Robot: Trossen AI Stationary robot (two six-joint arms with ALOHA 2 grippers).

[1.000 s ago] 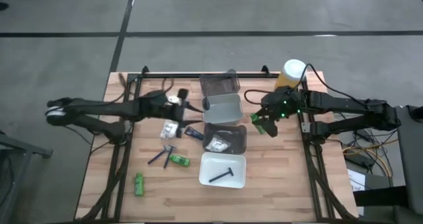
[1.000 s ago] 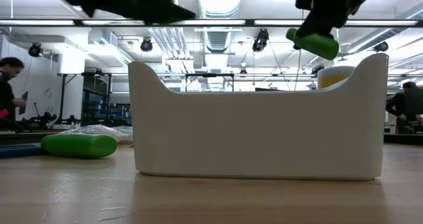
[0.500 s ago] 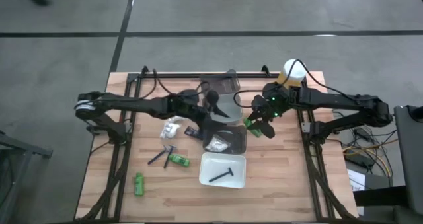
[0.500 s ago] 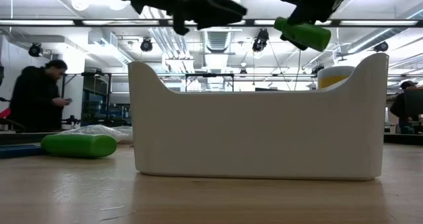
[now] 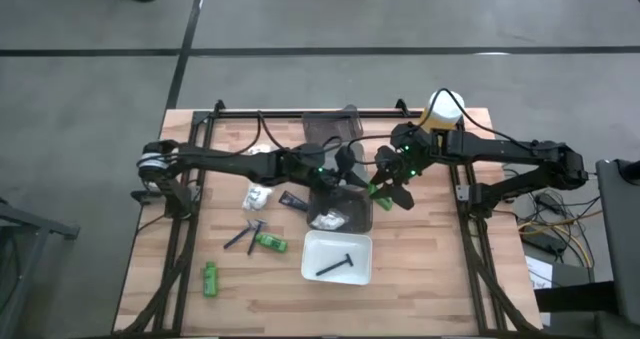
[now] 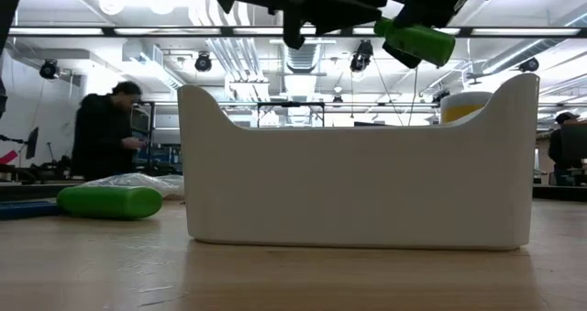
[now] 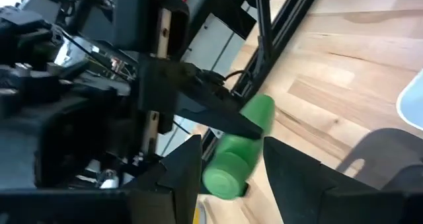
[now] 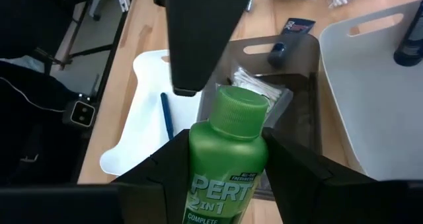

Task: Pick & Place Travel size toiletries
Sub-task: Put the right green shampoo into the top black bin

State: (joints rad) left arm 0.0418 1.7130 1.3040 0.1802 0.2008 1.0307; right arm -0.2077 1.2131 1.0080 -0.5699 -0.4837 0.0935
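My right gripper point(image 8: 228, 168) is shut on a bright green bottle point(image 5: 378, 187), held in the air above the grey trays. My left gripper point(image 7: 231, 143) has reached across the trays and is open, its fingers still short of the bottle's cap end point(image 7: 228, 171). On the table's left lie two more green bottles point(image 5: 270, 243) point(image 5: 210, 278), razor sticks point(image 5: 243, 235), a white packet point(image 5: 258, 193) and a dark tube point(image 5: 293, 201). Another razor stick point(image 5: 335, 266) lies in the white tray. My right gripper pinches the bottle's body point(image 8: 225, 184) between its two fingers point(image 8: 294, 168), which lie along it, the cap point(image 8: 241, 112) pointing out past the fingertips. The bottle is lifted clear and tilted point(image 6: 417, 40). My left gripper: its fingers point(image 7: 188, 164) do not yet touch the cap end.
Several trays stand in a row down the table's middle: a dark clear one point(image 5: 333, 129), a light grey one point(image 5: 322, 159), a grey one holding a packet point(image 5: 365, 219) and the white one point(image 5: 312, 247). A big yellow white-capped container point(image 5: 443, 109) stands at the far right.
My left arm has stretched from the table's left side toward the right, over the trays, until its open gripper is near the bottle's cap end. My right gripper has carried the bottle slightly left and upward. A person has walked across the room behind.
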